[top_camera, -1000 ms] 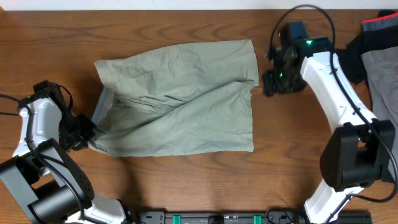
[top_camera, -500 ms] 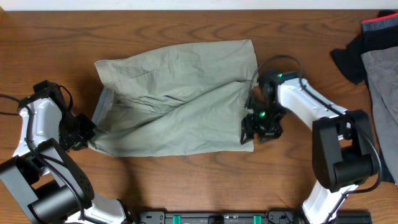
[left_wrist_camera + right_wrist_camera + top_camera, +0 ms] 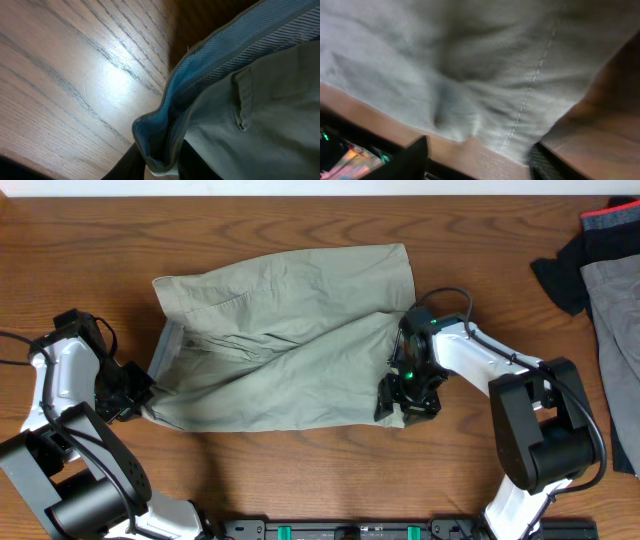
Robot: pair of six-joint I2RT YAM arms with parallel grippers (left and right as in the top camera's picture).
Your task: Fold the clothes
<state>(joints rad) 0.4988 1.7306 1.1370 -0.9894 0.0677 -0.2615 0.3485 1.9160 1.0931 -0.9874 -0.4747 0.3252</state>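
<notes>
Watching the overhead feed, I am seeing the shorts [image 3: 290, 340] lying spread across the middle of the bench [image 3: 300, 470], with the waistband toward the left edge and the leg openings toward the right edge. The left gripper [image 3: 138, 396] is sitting at the near-left corner of the cloth. On its wrist camera the dark fingers [image 3: 200, 167] are pressing from both sides on a bunched corner of the waistband [image 3: 155, 145], so I am reading it as clamped on the shorts (the pale blue striped lining [image 3: 220, 75] is folding outward just above the pinch). The right gripper [image 3: 402, 402] is resting over the near-right corner of the shorts, at the hem. Its wrist camera is giving me a blurred picture, but the two fingers [image 3: 410, 160] are standing well apart and gripping nothing, with the stitched hem [image 3: 530, 85] lying just beyond them. A grey garment [image 3: 615, 300] and a black garment [image 3: 562, 275] with red trim are lying together at the far-right corner of the bench, well apart from the shorts.
</notes>
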